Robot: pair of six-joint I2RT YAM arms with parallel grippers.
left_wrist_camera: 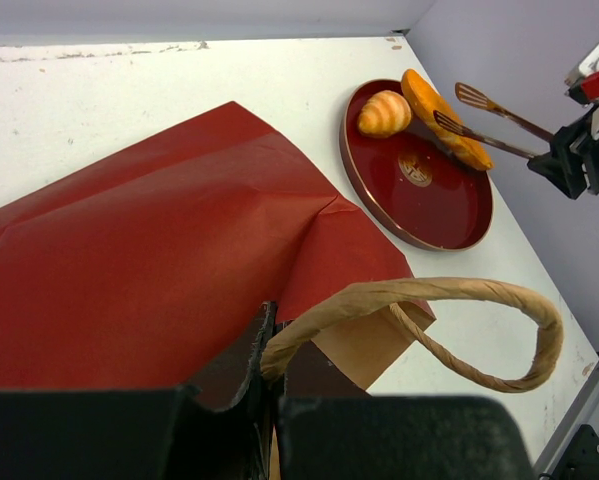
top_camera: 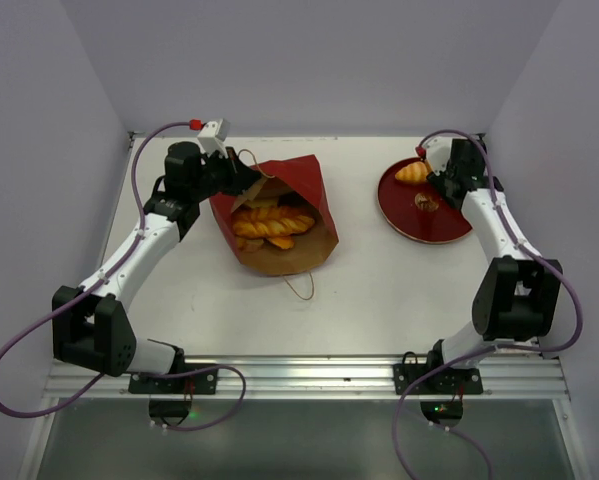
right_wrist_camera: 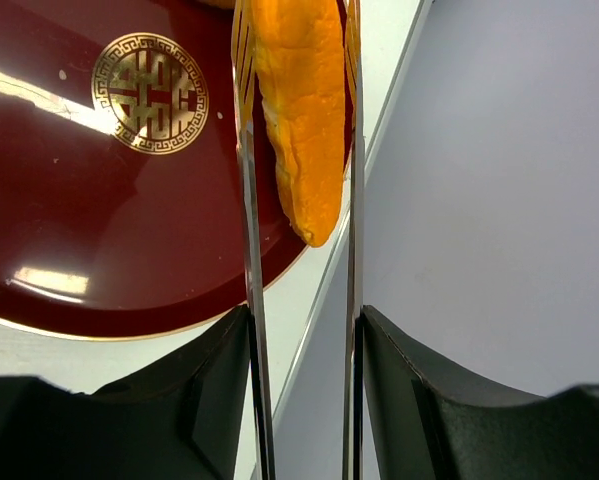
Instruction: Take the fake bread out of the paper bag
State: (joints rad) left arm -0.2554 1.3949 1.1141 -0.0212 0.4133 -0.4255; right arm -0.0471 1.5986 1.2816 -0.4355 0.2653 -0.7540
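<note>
Several braided loaves (top_camera: 269,225) lie inside the open paper bag (top_camera: 297,178) on the worktop (top_camera: 379,300), just beside the left pincer (left_wrist_camera: 271,425), which is clenched on the bag's rim next to a handle (left_wrist_camera: 479,295). Well apart, the right pincer (right_wrist_camera: 304,330) grasps tongs (right_wrist_camera: 249,250) whose blades flank a long loaf (right_wrist_camera: 299,100) over the edge of the plate (right_wrist_camera: 99,220); a croissant (left_wrist_camera: 384,112) lies there too.

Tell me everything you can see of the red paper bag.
The red paper bag lies on its side on the white table, mouth held open, showing a brown kraft inside. Golden braided toy loaves lie in it. One twisted brown paper handle loops free; the left gripper pinches the rim beside it.
</note>
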